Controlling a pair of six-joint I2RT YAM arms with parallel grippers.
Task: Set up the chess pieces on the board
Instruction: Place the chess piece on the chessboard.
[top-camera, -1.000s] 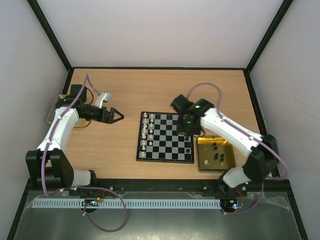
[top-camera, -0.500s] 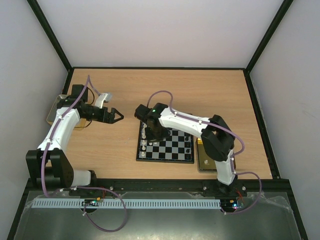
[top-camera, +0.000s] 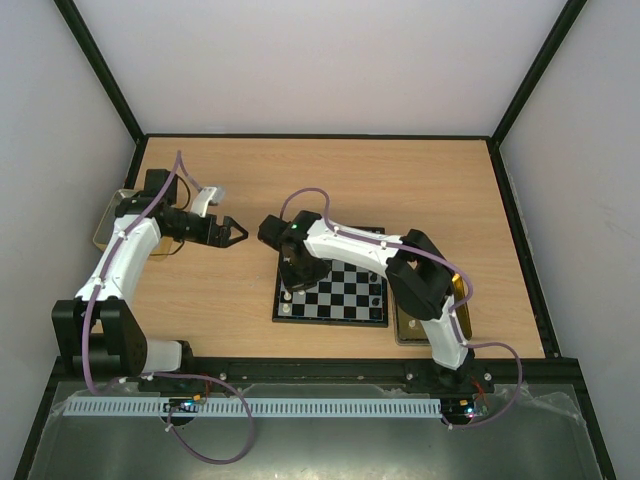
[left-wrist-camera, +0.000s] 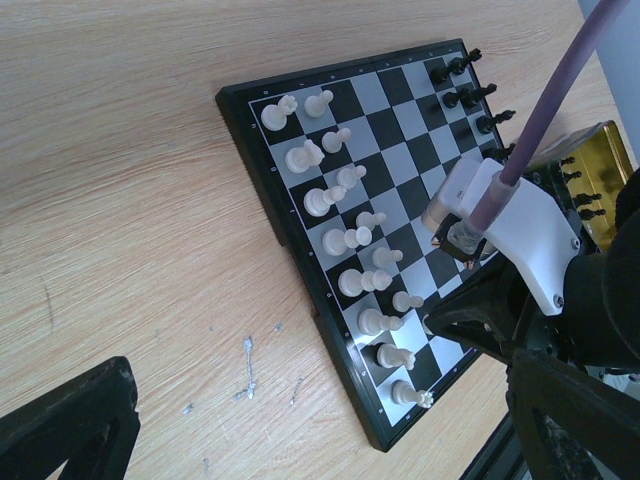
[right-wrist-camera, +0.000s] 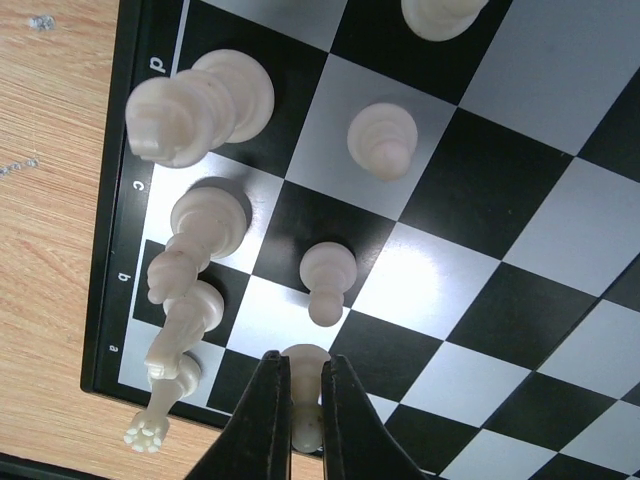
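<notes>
The board (top-camera: 350, 300) lies at the table's middle. White chess pieces (left-wrist-camera: 345, 235) stand in two rows along its left side, and black pieces (left-wrist-camera: 462, 88) stand at its right side. My right gripper (top-camera: 293, 282) reaches across to the board's near-left corner. In the right wrist view it (right-wrist-camera: 305, 362) is shut and empty above a white pawn (right-wrist-camera: 306, 405) beside another white pawn (right-wrist-camera: 327, 275). My left gripper (top-camera: 238, 232) is open and empty over the bare table left of the board, and it also shows in the left wrist view (left-wrist-camera: 320, 400).
A gold tin (left-wrist-camera: 592, 165) holding several black pieces sits right of the board, mostly under the right arm (top-camera: 400, 262). A metal tray (top-camera: 104, 225) lies at the far left under the left arm. Black frame posts stand at the table's back corners.
My right arm has swung from the board's right side across to its near-left corner. The left arm has not moved.
</notes>
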